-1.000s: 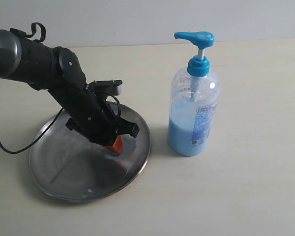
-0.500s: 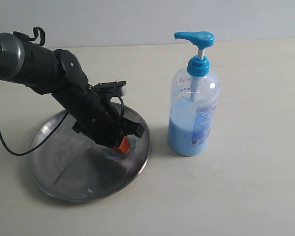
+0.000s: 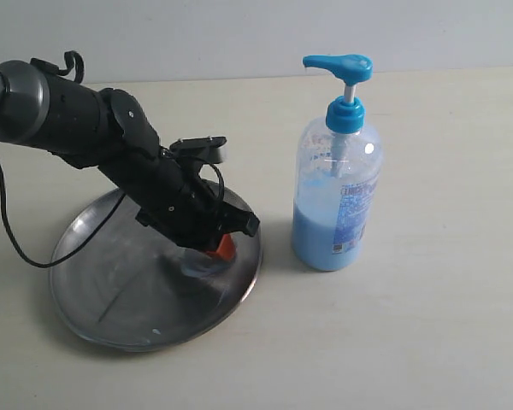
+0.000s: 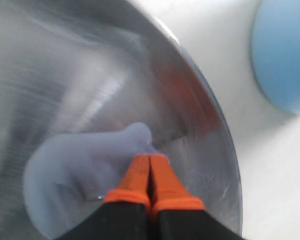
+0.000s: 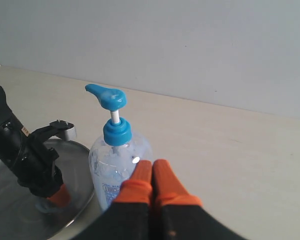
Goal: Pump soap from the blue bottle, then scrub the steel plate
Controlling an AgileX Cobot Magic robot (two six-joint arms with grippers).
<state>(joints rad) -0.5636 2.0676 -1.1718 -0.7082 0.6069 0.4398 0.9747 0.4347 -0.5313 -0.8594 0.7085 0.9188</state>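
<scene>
The left gripper [image 4: 150, 171] has its two orange fingers [image 4: 136, 176] pressed flat together with no gap, and nothing is held between them. The tips point down into the steel plate [image 3: 90, 286] and appear to touch its surface at the edge of the soap [image 4: 72, 172]. The soap lies as a pale blue, cloudy smear spread over the metal. The smear and the fingertips sit on the side of the plate nearest the blue bottle [image 3: 337, 201], close inside the raised rim. The black arm slants down to this spot from the left of the exterior view, and a black cable [image 3: 7, 231] loops beside it.

The plate lies flat on the pale table [image 3: 410, 342]. The bottle stands upright just beside the plate, apart from its rim. It is about half full of light blue liquid, and its pump head is raised.

The right gripper [image 5: 151, 176] is likewise closed tight, orange fingers together, and it grips nothing. It does not show in the exterior view. From its own camera the bottle stands just past its fingertips.
</scene>
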